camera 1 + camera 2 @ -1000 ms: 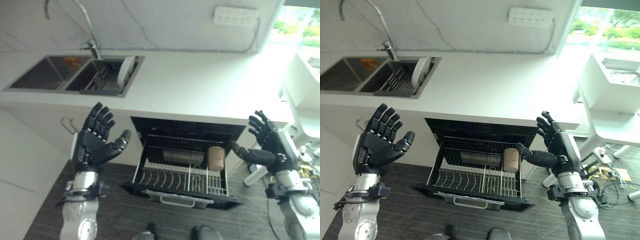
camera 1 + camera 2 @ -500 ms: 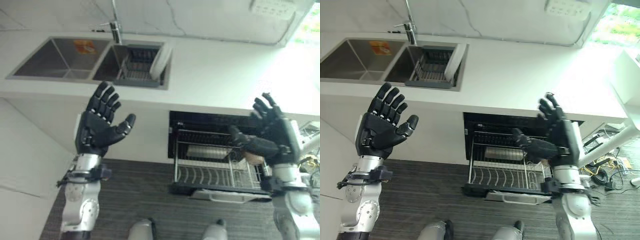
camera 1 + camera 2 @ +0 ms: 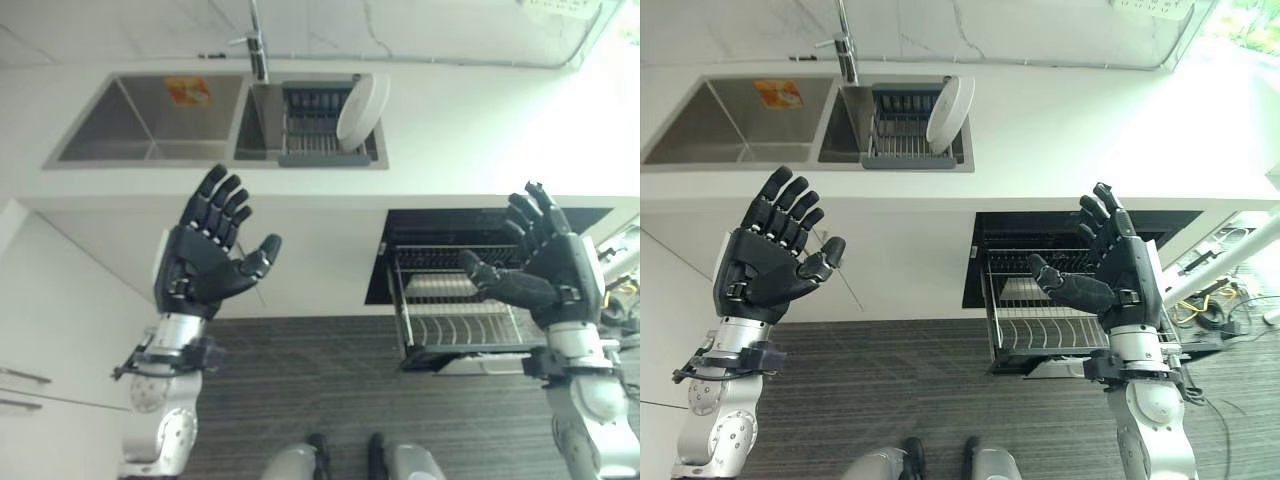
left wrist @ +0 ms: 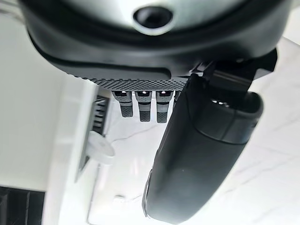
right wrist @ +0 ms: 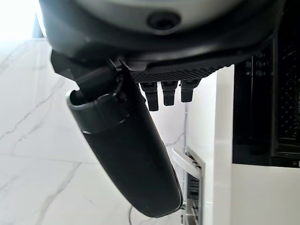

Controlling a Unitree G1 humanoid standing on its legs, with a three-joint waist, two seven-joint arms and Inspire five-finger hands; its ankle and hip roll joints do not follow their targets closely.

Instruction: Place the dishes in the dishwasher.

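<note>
Both my left hand (image 3: 205, 262) and right hand (image 3: 545, 268) are hanging spread wide, holding nothing; the plate (image 3: 361, 106) is leaning in the sink rack (image 3: 312, 125), dishwasher rack (image 3: 455, 320) pulled out, so I'm figuring approach the rim slowly

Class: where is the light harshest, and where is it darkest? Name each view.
Left eye view: glare bleaches the white stone countertop at its right end. Right eye view: the open black dishwasher cavity under it is darkest; the round white plate is evenly lit.
</note>
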